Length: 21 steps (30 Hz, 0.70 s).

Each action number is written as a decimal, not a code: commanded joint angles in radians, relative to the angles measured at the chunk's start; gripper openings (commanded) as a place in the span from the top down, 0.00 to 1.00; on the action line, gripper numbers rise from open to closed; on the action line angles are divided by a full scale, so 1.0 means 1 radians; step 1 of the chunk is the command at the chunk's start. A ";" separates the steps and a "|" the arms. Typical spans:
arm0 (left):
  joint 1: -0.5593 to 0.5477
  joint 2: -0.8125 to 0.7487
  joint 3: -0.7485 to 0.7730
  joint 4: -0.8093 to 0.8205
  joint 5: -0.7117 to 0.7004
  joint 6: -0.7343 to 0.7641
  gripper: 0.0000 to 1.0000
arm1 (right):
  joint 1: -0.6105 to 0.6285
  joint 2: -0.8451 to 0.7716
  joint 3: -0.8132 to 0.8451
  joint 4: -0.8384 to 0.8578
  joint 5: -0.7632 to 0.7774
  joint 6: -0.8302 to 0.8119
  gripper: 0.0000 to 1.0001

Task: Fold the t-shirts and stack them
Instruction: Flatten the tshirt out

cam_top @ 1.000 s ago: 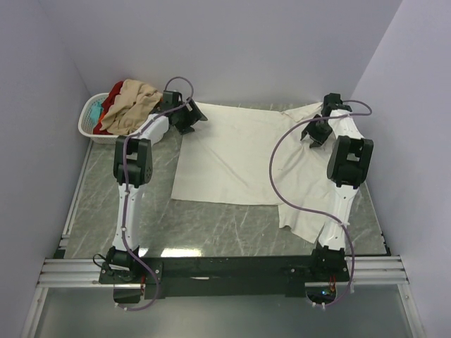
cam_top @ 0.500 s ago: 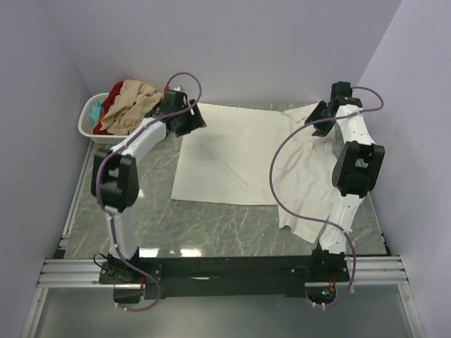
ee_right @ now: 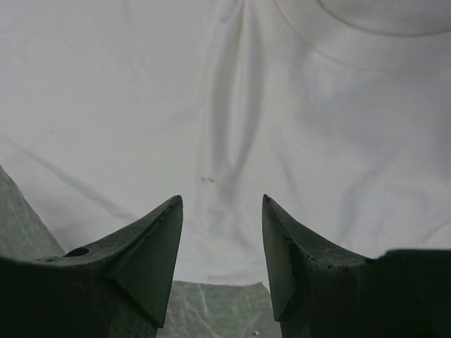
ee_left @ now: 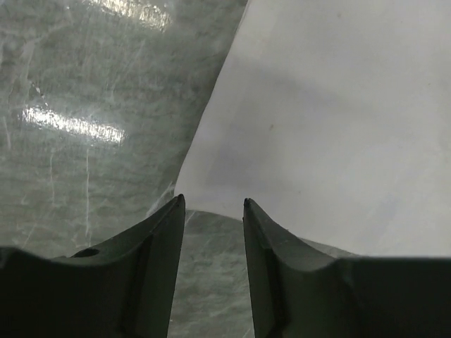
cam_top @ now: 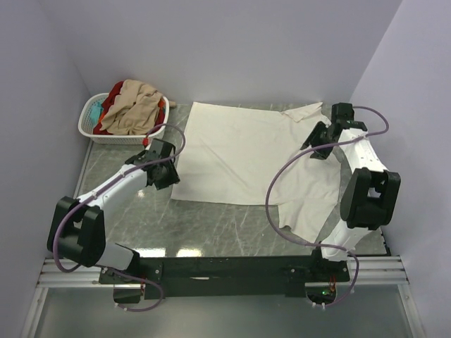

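Over the near-left corner of the cream shirt (cam_top: 232,151), my left claw (cam_top: 163,174) hung with its jaws partly spread and nothing between them. My right claw (cam_top: 318,144), also spread and empty, hovered above the shirt's rumpled right side. The shirt lay across the middle of the table (cam_top: 211,225). I judged that my left jaws could shut short of the hem and nip bare table, or catch one layer only, so the fold would drag crooked. At far left the basket (cam_top: 86,116) held a tan shirt (cam_top: 130,105), a red shirt (cam_top: 113,93) and a teal shirt (cam_top: 96,110), heaped above its rim.
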 commanded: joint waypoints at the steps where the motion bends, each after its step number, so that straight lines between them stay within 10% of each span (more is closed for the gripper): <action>1: -0.003 -0.052 -0.030 0.005 -0.016 -0.041 0.56 | 0.011 -0.086 -0.053 0.044 -0.011 -0.021 0.44; 21: -0.003 0.090 -0.083 0.034 0.015 -0.085 0.59 | 0.014 -0.139 -0.131 0.053 -0.016 -0.034 0.44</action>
